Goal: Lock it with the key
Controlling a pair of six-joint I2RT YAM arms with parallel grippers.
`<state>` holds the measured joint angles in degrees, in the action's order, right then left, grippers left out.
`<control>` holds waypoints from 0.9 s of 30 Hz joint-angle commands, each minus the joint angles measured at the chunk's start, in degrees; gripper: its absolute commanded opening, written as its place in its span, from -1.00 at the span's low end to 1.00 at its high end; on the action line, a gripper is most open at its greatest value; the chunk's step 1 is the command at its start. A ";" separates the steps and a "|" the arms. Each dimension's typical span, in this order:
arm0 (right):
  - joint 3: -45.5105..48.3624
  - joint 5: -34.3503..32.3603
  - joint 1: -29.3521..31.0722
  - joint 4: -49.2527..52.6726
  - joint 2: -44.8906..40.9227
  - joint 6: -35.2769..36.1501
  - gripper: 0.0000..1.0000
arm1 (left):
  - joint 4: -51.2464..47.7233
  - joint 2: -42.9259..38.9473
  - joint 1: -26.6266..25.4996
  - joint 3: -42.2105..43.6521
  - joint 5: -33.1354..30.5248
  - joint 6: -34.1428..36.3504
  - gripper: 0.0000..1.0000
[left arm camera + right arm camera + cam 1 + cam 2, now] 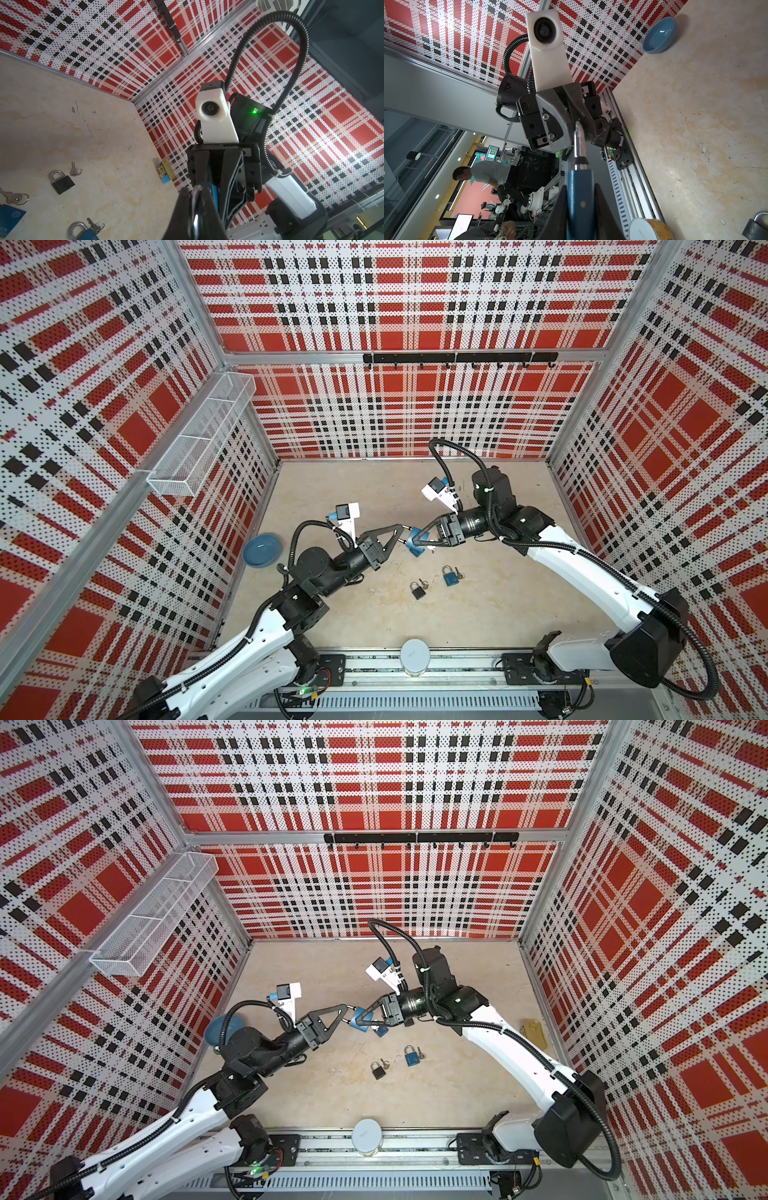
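Judged early: blue padlock [413, 536] aloft at centre of both top views, right gripper [419, 539] clamped on its body, left gripper [402, 534] pinching its shackle [579, 141]; a key [14, 197] lies unused on the table [374, 622]

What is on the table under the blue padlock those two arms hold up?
A flat blue packet lies there, a bunch of keys beside it. From above, the padlock and the right gripper cover most of the packet.
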<state>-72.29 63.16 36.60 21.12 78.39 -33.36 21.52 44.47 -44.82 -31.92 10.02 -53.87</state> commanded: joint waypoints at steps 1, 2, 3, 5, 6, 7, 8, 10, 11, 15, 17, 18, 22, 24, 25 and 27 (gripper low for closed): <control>-4.11 -6.38 1.42 -11.73 2.81 0.57 -1.00 | -2.46 3.99 -6.75 2.38 14.26 0.72 -1.00; -4.26 -6.44 1.24 -11.72 2.91 0.35 -1.00 | -1.30 4.39 -7.32 2.74 13.94 0.39 -1.00; -4.26 -6.40 1.18 -11.91 3.00 0.29 -1.00 | -0.58 4.74 -7.77 2.90 13.72 0.10 -1.00; -4.35 -6.35 0.97 -11.97 3.26 0.15 -1.00 | 0.18 5.57 -8.67 2.89 13.43 0.05 -1.00; -4.34 -6.06 0.93 -12.07 3.29 0.15 -1.00 | 0.52 5.94 -9.12 2.92 13.16 -0.16 -1.00; -4.44 -5.83 0.87 -12.08 3.52 0.08 -1.00 | 0.80 6.15 -9.23 2.91 13.12 -0.14 -1.00; -4.39 -5.76 0.78 -12.14 3.52 0.01 -1.00 | 0.82 6.03 -9.17 2.92 12.63 -0.10 -1.00; -4.27 -5.32 0.84 -12.21 3.39 -0.02 -1.00 | 0.82 5.09 -8.44 3.06 11.27 0.20 -1.00; -4.17 -5.29 0.81 -11.84 3.26 0.32 -1.00 | 0.64 4.57 -7.37 2.98 11.44 0.08 -1.00; -3.57 -5.34 0.81 -10.66 3.07 1.47 -1.00 | -1.55 3.45 -1.92 0.92 15.80 -0.11 -1.00; -3.76 -6.52 0.91 -8.38 3.39 3.03 -1.00 | -4.19 3.10 0.38 -0.75 17.29 0.87 -1.00; -3.60 -6.89 0.89 -7.49 3.44 3.77 -1.00 | -6.05 3.08 1.64 -1.99 18.56 1.66 -1.00; -2.05 -9.57 1.15 -5.96 2.86 5.85 -1.00 | -10.70 3.39 5.42 -5.56 21.80 3.49 -1.00; -1.35 -11.02 1.54 -5.11 2.67 6.96 -1.00 | -11.96 3.47 6.83 -6.88 22.83 4.01 -1.00; -0.83 -11.46 1.73 -5.42 2.49 7.16 -1.00 | -12.42 3.49 7.30 -7.41 23.22 4.26 -1.00; 0.29 -12.21 1.99 -6.41 2.20 7.05 -1.00 | -12.90 3.74 7.95 -8.36 23.86 4.32 -1.00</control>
<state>-72.66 60.10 36.64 20.58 80.18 -29.69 13.23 47.29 -35.77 -37.74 23.00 -51.18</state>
